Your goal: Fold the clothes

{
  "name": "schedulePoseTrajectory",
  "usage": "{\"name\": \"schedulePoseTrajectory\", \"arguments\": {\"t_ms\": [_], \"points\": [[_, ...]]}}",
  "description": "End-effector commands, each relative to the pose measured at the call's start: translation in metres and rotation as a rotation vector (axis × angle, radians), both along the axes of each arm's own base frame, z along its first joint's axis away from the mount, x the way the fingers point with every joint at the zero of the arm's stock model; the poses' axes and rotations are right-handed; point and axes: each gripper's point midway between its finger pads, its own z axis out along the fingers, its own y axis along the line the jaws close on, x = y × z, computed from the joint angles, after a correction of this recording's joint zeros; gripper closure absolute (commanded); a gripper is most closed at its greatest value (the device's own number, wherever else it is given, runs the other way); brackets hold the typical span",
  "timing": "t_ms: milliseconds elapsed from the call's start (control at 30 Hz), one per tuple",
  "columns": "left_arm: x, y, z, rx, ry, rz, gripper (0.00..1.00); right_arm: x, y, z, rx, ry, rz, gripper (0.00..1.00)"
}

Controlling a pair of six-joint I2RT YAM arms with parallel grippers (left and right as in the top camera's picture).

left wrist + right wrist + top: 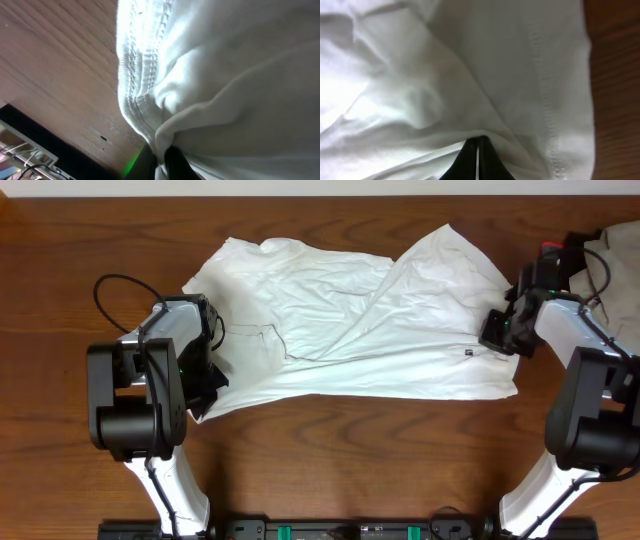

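The clothes [350, 320], a large wrinkled white garment, lie spread across the middle of the wooden table [320, 450]. My left gripper [207, 372] is at the garment's near left corner, shut on the cloth. In the left wrist view the stitched hem [132, 65] bunches down into the gripper [164, 159], where two dark fingers show. My right gripper [499, 331] is at the garment's right edge. In the right wrist view its black fingers [467, 162] are pressed together on a thin fold of the white cloth [445, 85], beside the seam [547, 110].
A greyish cloth [618, 252] lies at the far right corner, behind the right arm. The left arm's own black cable [112, 288] loops above the table. A dark rail [330, 530] runs along the table's front edge.
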Motion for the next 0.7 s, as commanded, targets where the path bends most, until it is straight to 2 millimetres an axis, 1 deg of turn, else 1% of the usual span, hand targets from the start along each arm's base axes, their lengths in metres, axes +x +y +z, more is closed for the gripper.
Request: {"name": "schedulePoseTrajectory", "arguments": {"t_ms": [0,133,300,333,433,533,600,633,667], "points": [[-0.01,-0.007,-0.001,-0.032,0.031,0.046,0.94,-0.008,-0.023,-0.008,-0.063,0.025,-0.037,0.95],[-0.012,-0.018,0.0,-0.086,0.04,0.074,0.94,-0.003,-0.029,-0.005,-0.071,0.008,-0.033,0.94],[-0.01,-0.018,0.003,-0.078,0.02,0.088,0.94,0.006,-0.034,0.003,-0.083,-0.019,-0.034,0.91],[-0.009,-0.018,0.005,-0.073,0.008,0.097,0.94,0.009,-0.035,0.006,-0.085,-0.027,-0.035,0.92],[-0.004,-0.018,0.016,-0.07,-0.042,0.1,0.94,0.018,-0.037,0.016,-0.089,-0.044,-0.035,0.88],[0.005,-0.017,0.033,-0.065,-0.129,0.109,0.94,0.025,-0.039,0.03,-0.095,-0.052,-0.034,0.85],[0.013,-0.017,0.046,-0.065,-0.203,0.112,0.94,0.029,-0.041,0.04,-0.1,-0.056,-0.035,0.78],[0.018,-0.017,0.054,-0.064,-0.25,0.114,0.94,0.032,-0.042,0.046,-0.1,-0.059,-0.036,0.72],[0.021,-0.017,0.06,-0.064,-0.285,0.115,0.94,0.033,-0.042,0.05,-0.1,-0.061,-0.036,0.6]]}}
